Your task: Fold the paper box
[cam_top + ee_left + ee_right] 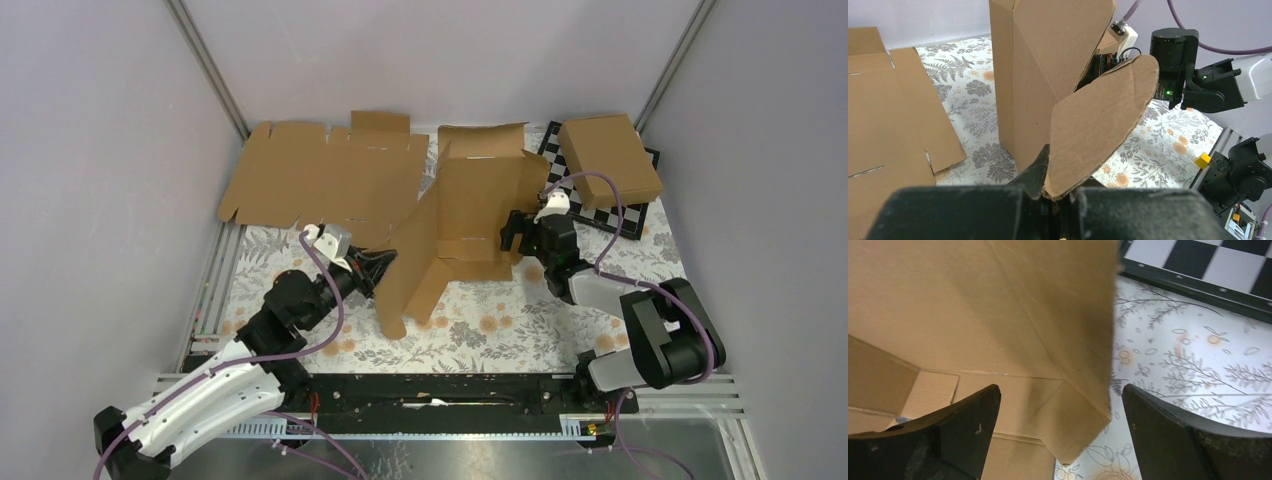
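Note:
The paper box (470, 205) stands half-formed in the middle of the table, one wall upright and a long panel sloping down toward the front left. My left gripper (383, 266) is shut on a rounded flap (1100, 125) of it, pinched deep between the jaws (1055, 196). The upright wall (1030, 75) rises just beyond that flap. My right gripper (516, 233) is open at the box's right side. In the right wrist view its fingers (1060, 390) straddle a raised side panel and corner flap (1083, 420) without touching them.
A wide flat cardboard sheet (320, 175) lies at the back left. Another folded brown box (610, 158) rests on the chessboard (628, 216) at the back right. Floral cloth (500, 320) covers the table; grey walls enclose it.

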Controlling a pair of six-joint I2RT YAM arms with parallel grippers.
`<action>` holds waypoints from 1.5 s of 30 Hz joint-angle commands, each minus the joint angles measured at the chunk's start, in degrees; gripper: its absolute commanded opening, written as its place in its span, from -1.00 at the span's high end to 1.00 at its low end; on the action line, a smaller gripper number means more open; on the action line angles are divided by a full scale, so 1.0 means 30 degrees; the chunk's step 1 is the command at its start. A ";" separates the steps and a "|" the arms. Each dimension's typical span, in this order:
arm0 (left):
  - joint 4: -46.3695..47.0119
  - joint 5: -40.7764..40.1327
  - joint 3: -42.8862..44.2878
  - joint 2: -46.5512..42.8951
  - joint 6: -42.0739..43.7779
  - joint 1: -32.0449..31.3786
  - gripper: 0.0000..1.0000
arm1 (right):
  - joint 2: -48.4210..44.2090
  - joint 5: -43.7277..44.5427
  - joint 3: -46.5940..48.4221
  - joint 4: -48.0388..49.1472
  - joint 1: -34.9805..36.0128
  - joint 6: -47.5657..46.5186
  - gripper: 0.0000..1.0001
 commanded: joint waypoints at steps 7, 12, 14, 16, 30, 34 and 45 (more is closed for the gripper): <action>-0.1008 0.0475 0.0596 -0.0071 0.0003 0.0038 1.00 | -0.0348 -0.3872 -0.0346 0.2541 0.0345 0.0136 -0.81; -0.1052 0.0798 0.0869 0.0163 -0.0001 0.0042 1.00 | -0.0298 -0.4135 0.0713 -0.0166 0.2359 -0.1345 -0.90; -0.1056 0.0812 0.0967 0.0135 -0.0038 0.0038 1.00 | -0.0153 -0.3846 0.0986 -0.1053 0.3013 -0.1866 -0.99; -0.0793 0.1200 0.0999 0.0196 -0.0194 0.0038 1.00 | 0.0003 -0.3632 0.1377 -0.2089 0.3258 -0.2003 -0.99; -0.1700 0.1306 0.2517 0.1387 0.1224 0.0038 1.00 | -0.1236 -0.3539 0.0813 -0.2274 0.3612 -0.3606 -0.99; -0.3148 0.1601 0.4126 0.2550 0.2094 0.0038 1.00 | -0.1217 -0.3921 0.0969 -0.2540 0.3928 -0.4687 -0.99; -0.4299 0.0536 0.4471 0.2447 0.3170 0.0067 1.00 | -0.0077 -0.4822 0.3123 -0.5937 0.3932 -0.5953 -0.99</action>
